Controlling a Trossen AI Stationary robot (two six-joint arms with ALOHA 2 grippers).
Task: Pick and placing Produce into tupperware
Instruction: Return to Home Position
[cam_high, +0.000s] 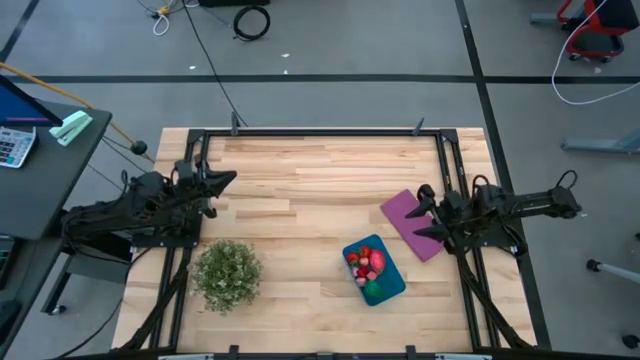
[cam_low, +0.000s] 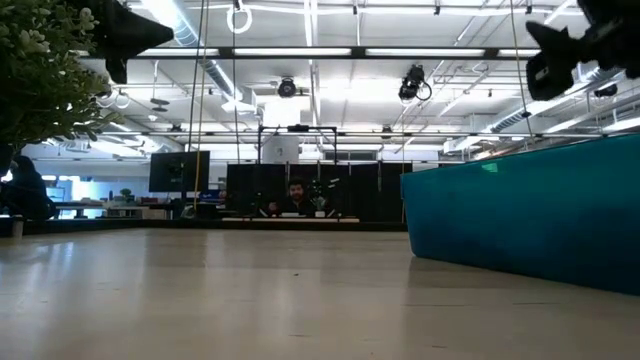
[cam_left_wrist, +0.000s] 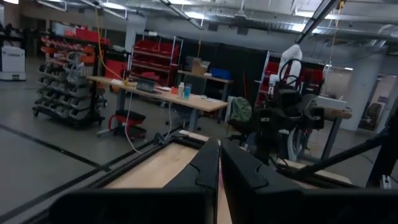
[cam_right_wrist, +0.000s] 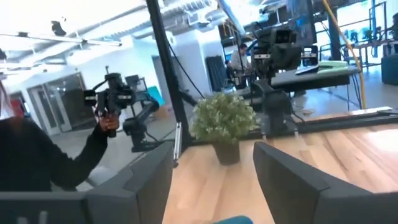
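The teal-blue tupperware (cam_high: 390, 284) sits on the table right of the middle, near the near edge, and shows as a teal wall (cam_low: 530, 210) in the low view. Inside it lies the produce: red pieces (cam_high: 358, 262), a pinkish one (cam_high: 377, 261) and a green one (cam_high: 372, 290). My right gripper (cam_high: 422, 212) hovers open above the table's right side, over a flat purple rectangle, with its fingers partway apart (cam_right_wrist: 211, 155). My left gripper (cam_high: 232, 179) waits shut over the table's left side (cam_left_wrist: 219, 163). Neither touches anything.
A flat purple rectangle (cam_high: 410, 222) lies just right of the tupperware, under my right gripper. A bushy green potted plant (cam_high: 226, 273) stands near the left near edge and shows in the right wrist view (cam_right_wrist: 224, 121). A person's dark sleeve (cam_right_wrist: 37, 168) shows beyond the table.
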